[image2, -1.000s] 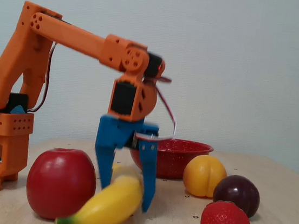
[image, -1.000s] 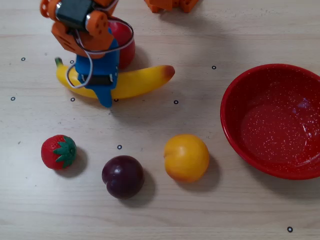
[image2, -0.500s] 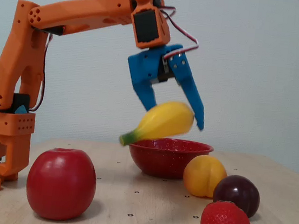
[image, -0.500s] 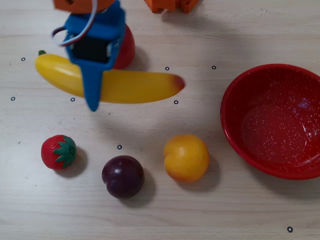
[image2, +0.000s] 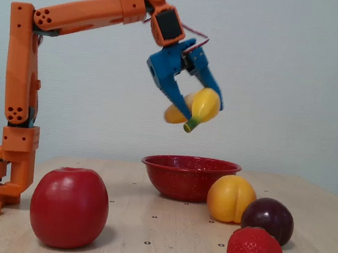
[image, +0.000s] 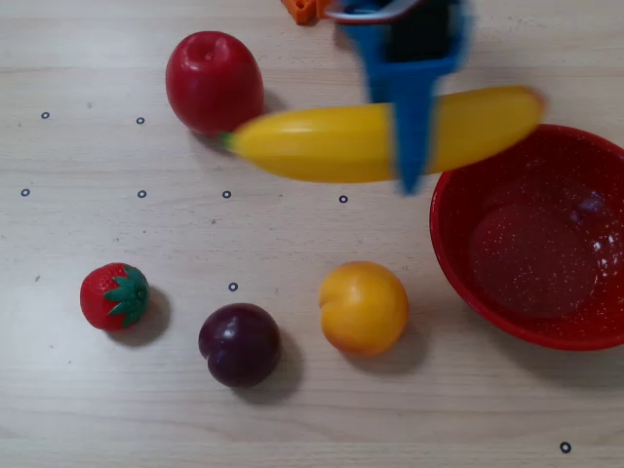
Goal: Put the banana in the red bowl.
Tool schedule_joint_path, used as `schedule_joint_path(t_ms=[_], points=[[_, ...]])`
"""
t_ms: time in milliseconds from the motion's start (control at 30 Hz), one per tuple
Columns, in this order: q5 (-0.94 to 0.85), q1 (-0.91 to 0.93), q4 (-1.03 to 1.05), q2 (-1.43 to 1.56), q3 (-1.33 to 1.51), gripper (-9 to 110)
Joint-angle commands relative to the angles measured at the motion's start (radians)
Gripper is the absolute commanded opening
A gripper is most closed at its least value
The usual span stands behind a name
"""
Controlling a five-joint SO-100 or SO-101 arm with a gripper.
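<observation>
- The blue tool [image2: 197, 108] is clenched around the banana [image2: 201, 107], holding it in the air above the counter [image2: 144, 228].
- In the overhead view the banana's [image: 331, 141] reddish end overlaps the red bowl's [image: 458, 263] rim.
</observation>
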Motion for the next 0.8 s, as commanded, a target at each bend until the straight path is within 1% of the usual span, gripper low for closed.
schedule_joint_path(t_ms=[0, 233, 400, 567, 767], points=[[-0.015, 0.064, -0.066, 0.121, -0.034, 0], [0.015, 0.244, -0.149, 0.098, 0.041, 0], [0.029, 0.331, -0.193, 0.025, 0.044, 0], [0.031, 0.36, -0.268, -0.08, 0.034, 0], [0.031, 0.354, -0.305, -0.209, 0.0, 2]])
